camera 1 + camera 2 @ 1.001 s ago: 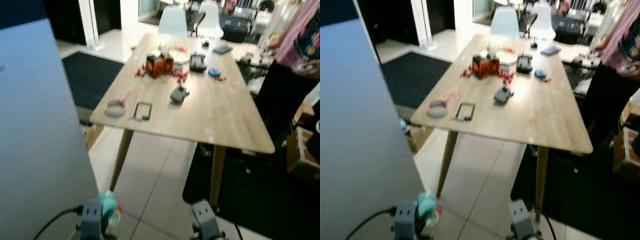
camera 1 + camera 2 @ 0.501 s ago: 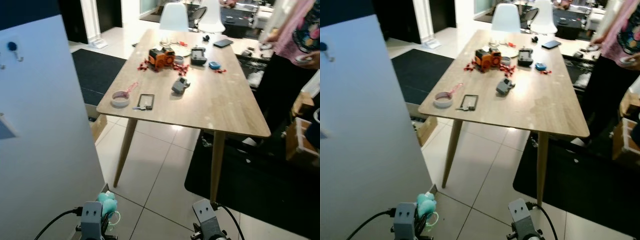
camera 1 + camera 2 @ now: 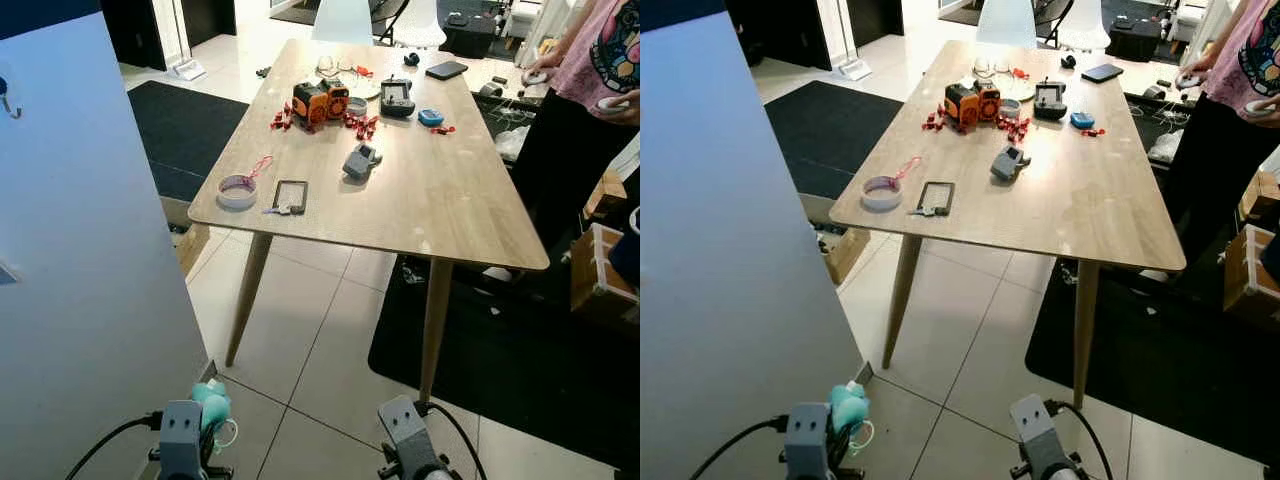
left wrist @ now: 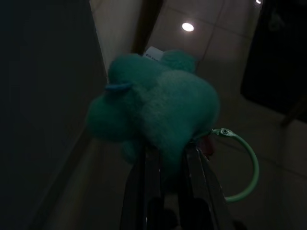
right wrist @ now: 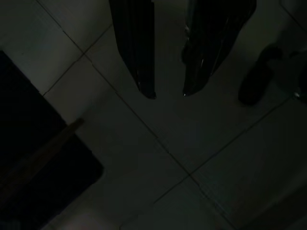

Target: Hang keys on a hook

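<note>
Keys (image 4: 158, 120): one teal plush keychain with one green ring (image 4: 242, 165), pinched between the two black fingers of my left gripper (image 4: 165, 158), low at my left side well above the tiled floor (image 3: 320, 340). Fingers closed on the plush body; the ring hangs free to one side.

Hook (image 3: 8, 98): one visible, at the top left edge of the pale blue panel (image 3: 90, 270) standing to my left. It sits well above the gripper's level.

Right gripper (image 5: 168, 93): idle, pointing at the floor, fingers parted with a narrow gap, nothing between them.

Step in hand, as I judge it: carry the keys up to the hook. To do it well, I'd turn toward the panel first so the hook sits centred in the head view, raise the left arm with the ring leading, and present the ring's opening to the hook tip, not the plush. Release only once the ring is seated.

Also noted: one wooden table (image 3: 450, 220) ahead, one person (image 3: 590, 90) at its far right corner.
</note>
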Tool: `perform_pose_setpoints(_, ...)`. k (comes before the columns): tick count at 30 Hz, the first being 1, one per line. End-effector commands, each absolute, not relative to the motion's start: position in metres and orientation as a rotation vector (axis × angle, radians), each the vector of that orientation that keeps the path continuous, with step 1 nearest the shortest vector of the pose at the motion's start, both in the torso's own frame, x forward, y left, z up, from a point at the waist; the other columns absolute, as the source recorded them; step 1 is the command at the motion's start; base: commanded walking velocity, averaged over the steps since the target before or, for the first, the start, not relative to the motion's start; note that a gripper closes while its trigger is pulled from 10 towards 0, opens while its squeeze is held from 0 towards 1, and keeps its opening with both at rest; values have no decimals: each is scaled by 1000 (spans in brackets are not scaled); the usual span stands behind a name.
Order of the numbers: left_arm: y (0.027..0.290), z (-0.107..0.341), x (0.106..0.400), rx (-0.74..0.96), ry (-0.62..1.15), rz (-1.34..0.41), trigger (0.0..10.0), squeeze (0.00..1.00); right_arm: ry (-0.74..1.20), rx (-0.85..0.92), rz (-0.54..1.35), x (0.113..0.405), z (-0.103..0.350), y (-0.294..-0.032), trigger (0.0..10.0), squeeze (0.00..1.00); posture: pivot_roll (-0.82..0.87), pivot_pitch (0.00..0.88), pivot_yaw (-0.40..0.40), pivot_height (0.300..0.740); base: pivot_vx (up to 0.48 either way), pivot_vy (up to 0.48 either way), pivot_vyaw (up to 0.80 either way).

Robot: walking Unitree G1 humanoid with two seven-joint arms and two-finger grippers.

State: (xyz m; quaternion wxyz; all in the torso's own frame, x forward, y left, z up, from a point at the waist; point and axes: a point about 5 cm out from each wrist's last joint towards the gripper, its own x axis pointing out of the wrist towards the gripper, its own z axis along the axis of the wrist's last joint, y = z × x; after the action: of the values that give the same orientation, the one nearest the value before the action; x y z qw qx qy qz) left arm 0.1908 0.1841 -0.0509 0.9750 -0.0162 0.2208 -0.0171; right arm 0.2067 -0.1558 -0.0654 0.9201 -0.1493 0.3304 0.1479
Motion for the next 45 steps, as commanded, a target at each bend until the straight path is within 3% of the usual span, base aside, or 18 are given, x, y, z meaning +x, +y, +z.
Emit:
perform_pose_setpoints(1, 185, -58, 182, -37, 487, -23, 10000, 0, 687, -311, 319, 204, -67, -154, 10000, 0, 68, 71, -32, 740, 0, 0, 800)
perform_pose_setpoints(45, 191, -67, 176, -43, 571, -15, 10000, 0, 688, -317, 337, 203, -68, -151, 10000, 0, 72, 72, -33, 740, 0, 0, 800)
